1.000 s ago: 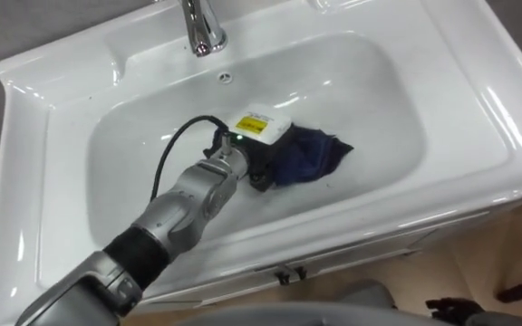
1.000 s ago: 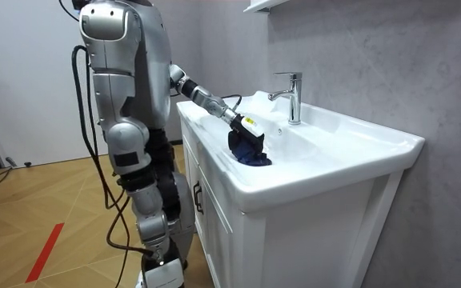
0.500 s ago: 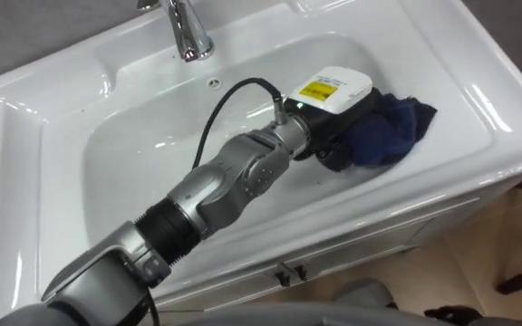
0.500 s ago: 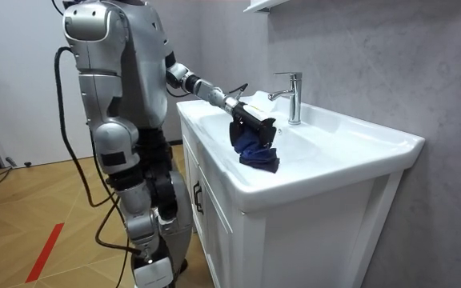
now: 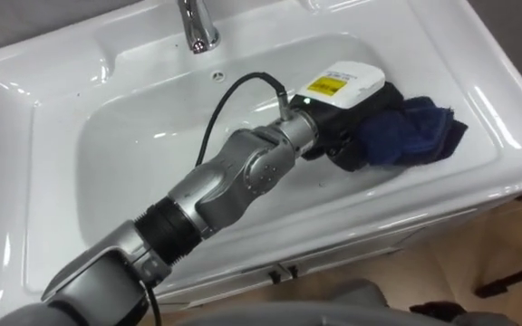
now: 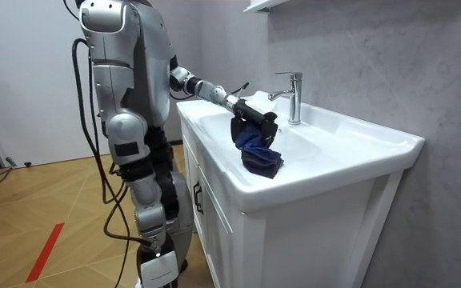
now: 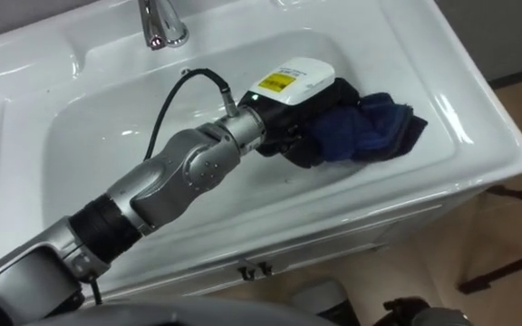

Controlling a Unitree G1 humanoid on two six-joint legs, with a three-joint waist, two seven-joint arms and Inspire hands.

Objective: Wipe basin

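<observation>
Gripping blue cloth [image 5: 410,136], left hand [image 5: 347,127], inside white basin [image 5: 125,195]

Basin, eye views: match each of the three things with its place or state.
Things:
1. faucet
2. blue cloth
3. left hand

Places or states:
A. curled on the cloth
B. on the back rim of the basin
C. bunched against the basin's right wall

Pairs: 1-B, 2-C, 3-A.
</observation>
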